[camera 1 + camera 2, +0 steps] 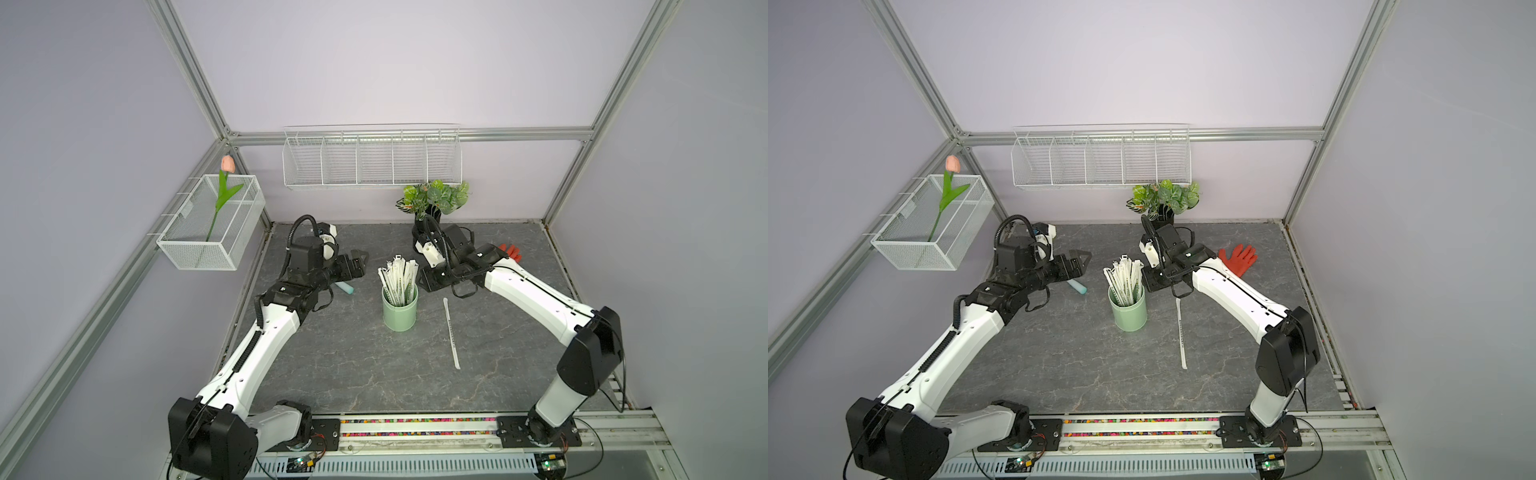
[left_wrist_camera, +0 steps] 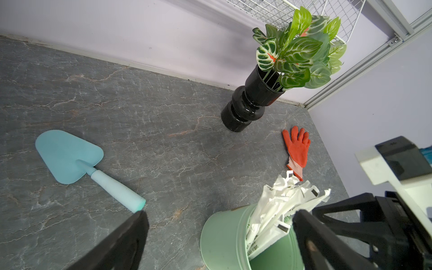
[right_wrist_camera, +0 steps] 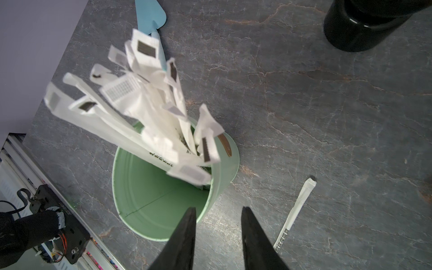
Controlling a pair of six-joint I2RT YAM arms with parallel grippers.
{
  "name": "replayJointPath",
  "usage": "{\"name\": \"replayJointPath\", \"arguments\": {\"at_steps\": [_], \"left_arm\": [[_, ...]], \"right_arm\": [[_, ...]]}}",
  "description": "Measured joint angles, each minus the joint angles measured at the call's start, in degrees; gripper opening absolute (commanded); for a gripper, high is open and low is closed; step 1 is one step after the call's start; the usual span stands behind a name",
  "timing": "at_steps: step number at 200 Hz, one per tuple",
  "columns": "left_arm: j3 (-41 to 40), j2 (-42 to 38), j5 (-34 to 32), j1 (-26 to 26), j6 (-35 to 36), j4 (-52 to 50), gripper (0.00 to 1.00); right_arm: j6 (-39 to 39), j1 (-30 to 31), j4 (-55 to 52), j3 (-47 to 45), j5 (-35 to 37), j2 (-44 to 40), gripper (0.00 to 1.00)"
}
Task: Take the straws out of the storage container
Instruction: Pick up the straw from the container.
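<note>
The storage container [image 1: 400, 311] [image 1: 1128, 311] is a pale mint-green cup standing upright mid-table, in both top views. A bundle of white-wrapped straws [image 1: 398, 277] [image 3: 145, 109] fans out of it, leaning to the far side. One straw [image 1: 451, 332] [image 3: 295, 214] lies flat on the table to the cup's right. My left gripper [image 1: 358, 262] [image 2: 221, 212] hovers left of the cup [image 2: 222, 238], open wide and empty. My right gripper [image 3: 219, 208] sits above the cup's right rim [image 3: 224, 177], open, nothing between its fingers; in a top view the wrist hides it.
A light-blue trowel [image 2: 70, 156] lies under the left arm. A black vase with green leaves [image 2: 247, 105] stands at the back, behind the right wrist. An orange glove [image 1: 1239, 257] lies at the back right. White wire baskets [image 1: 372, 160] [image 1: 212, 226] hang on the walls.
</note>
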Motion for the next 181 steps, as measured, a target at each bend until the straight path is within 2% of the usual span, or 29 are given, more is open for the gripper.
{"name": "replayJointPath", "arguments": {"at_steps": [48,181], "left_arm": [[0.0,0.5,0.42,-0.02,0.02,0.0,1.0],[0.0,0.66,0.44,-0.02,0.02,0.0,1.0]], "right_arm": [[0.0,0.83,0.02,2.67,-0.15,2.08,0.35],[0.42,0.94,-0.04,5.18,-0.37,6.05,0.22]]}}
